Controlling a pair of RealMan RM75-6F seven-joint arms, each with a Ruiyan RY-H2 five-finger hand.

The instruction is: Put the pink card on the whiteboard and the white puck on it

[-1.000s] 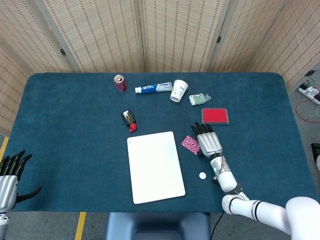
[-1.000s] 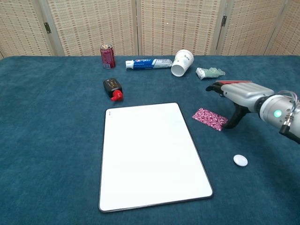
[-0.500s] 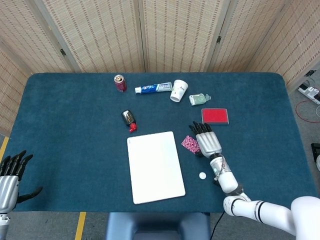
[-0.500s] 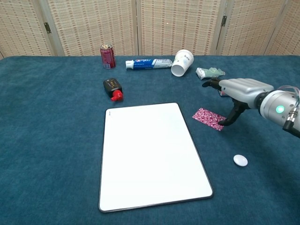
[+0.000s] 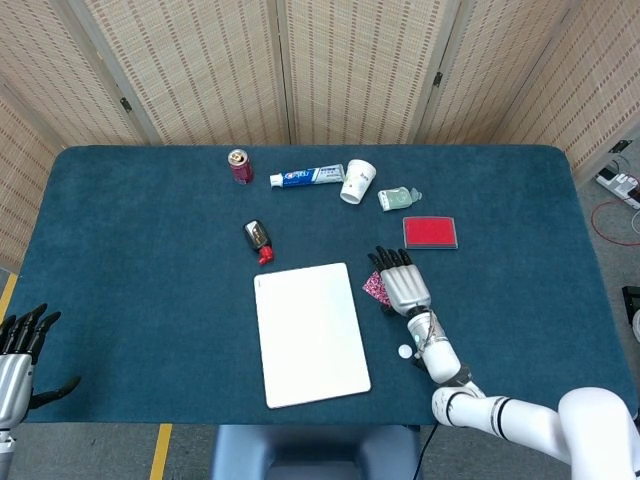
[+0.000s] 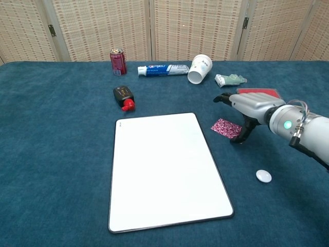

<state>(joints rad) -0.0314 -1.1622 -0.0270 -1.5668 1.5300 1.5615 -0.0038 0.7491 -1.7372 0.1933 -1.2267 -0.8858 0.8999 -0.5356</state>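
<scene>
The pink patterned card (image 6: 224,128) (image 5: 376,287) lies flat on the blue cloth just right of the whiteboard (image 6: 164,167) (image 5: 310,332). My right hand (image 6: 247,106) (image 5: 398,283) hovers over the card's right part with its fingers spread and its thumb pointing down onto the card's near right edge. I cannot tell whether the thumb presses the card. The white puck (image 6: 263,176) (image 5: 404,351) rests on the cloth to the right of the board's near half, close to my right forearm. My left hand (image 5: 20,352) hangs open at the table's near left corner.
Along the far side stand a red can (image 6: 117,62), a toothpaste tube (image 6: 163,70), a tipped paper cup (image 6: 200,68) and a small green packet (image 6: 230,79). A red pad (image 5: 430,232) lies behind my right hand. A black-and-red object (image 6: 124,98) sits behind the board's far left corner.
My right hand has slid left over the pink card, now covering more of its right part. The card, puck and left hand stay where they were.
</scene>
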